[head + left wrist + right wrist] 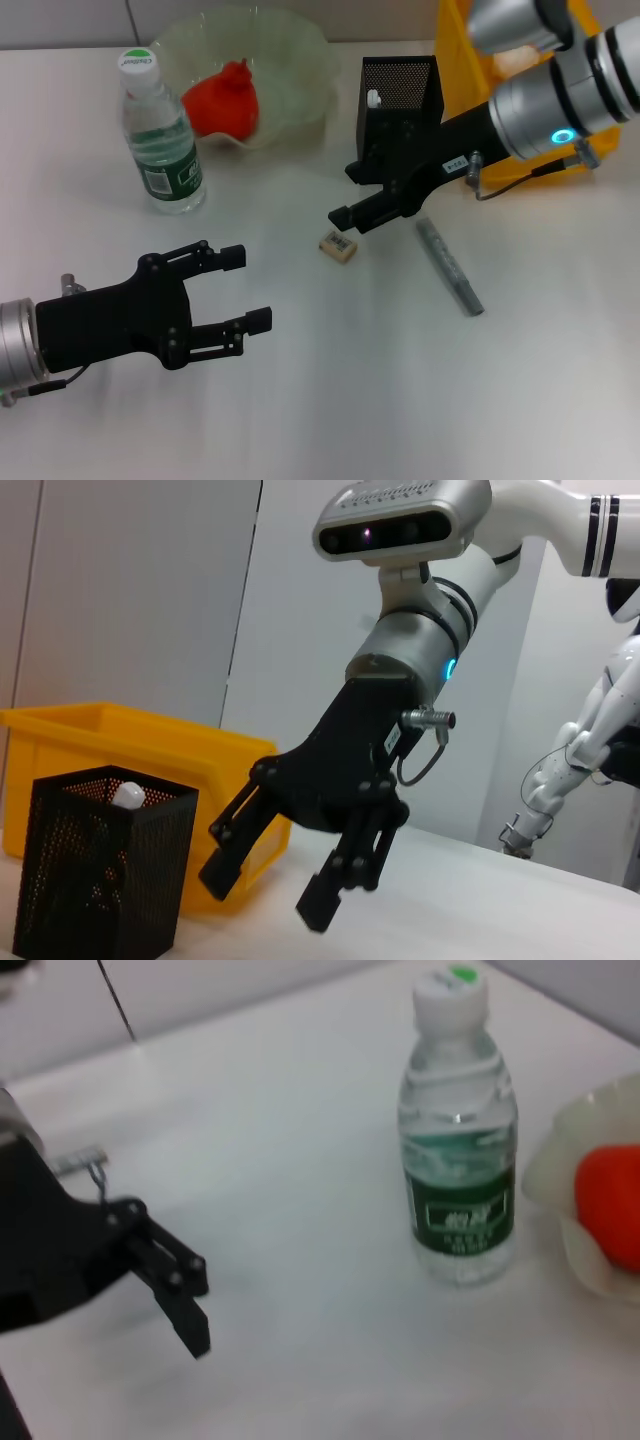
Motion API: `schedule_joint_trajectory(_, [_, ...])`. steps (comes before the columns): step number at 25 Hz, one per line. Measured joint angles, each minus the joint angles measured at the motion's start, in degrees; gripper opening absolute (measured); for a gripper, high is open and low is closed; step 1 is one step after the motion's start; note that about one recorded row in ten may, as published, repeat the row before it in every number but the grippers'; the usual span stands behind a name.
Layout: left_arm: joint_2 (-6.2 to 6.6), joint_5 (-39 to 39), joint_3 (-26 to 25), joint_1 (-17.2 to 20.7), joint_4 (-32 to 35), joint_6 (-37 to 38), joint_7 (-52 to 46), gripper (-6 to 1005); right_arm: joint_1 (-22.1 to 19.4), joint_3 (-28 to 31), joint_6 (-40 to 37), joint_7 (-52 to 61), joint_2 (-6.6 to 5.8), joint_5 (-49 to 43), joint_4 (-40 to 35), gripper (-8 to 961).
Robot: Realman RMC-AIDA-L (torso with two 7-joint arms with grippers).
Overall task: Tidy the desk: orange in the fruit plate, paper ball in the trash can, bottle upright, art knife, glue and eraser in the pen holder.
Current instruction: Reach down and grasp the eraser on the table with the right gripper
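Right hand [348,205], fingers spread and empty, is hanging just above the eraser [337,246] lying on the tabletop [330,390]. Left hand [250,290] is idling, spread. Risk: the small block skidding if the fingers are closing off-centre.

Orange [224,103] in fruit plate [290,60]; bottle [160,140] upright; eraser [337,246] on desk

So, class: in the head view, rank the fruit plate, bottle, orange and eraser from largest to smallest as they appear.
1. fruit plate
2. bottle
3. orange
4. eraser
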Motion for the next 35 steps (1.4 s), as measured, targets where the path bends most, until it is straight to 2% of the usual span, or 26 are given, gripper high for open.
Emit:
schedule_joint_trajectory(4, [-0.06, 0.0, -0.09, 0.15, 0.0, -0.1, 0.0, 815, 0.88, -1.62, 0.82, 0.48, 0.24, -1.22, 0.35, 742])
schedule_joint_trajectory(10, [-0.08, 0.0, -0.09, 0.25, 0.0, -0.06, 0.0, 815, 1.55, -10.48, 5.64, 1.9, 0.38, -1.43, 1.38, 742])
schedule_joint_trajectory(15, [-0.16, 0.0, -0.17, 0.18, 0.0, -0.34, 0.0, 815, 1.6, -15.57, 8.62, 1.91, 0.56, -1.42, 1.47, 741])
schedule_joint_trajectory(25, [-0.29, 0.0, -0.26, 0.04, 0.0, -0.37, 0.01, 815, 1.79, -22.01, 14.81, 1.88, 0.96, 0.99, 3.11, 741])
schedule_joint_trajectory(35, [-0.26, 0.0, -0.7, 0.18, 0.0, -0.2, 0.25, 815, 2.16, -22.93, 16.66, 1.76, 0.98, 1.89, 4.57, 730])
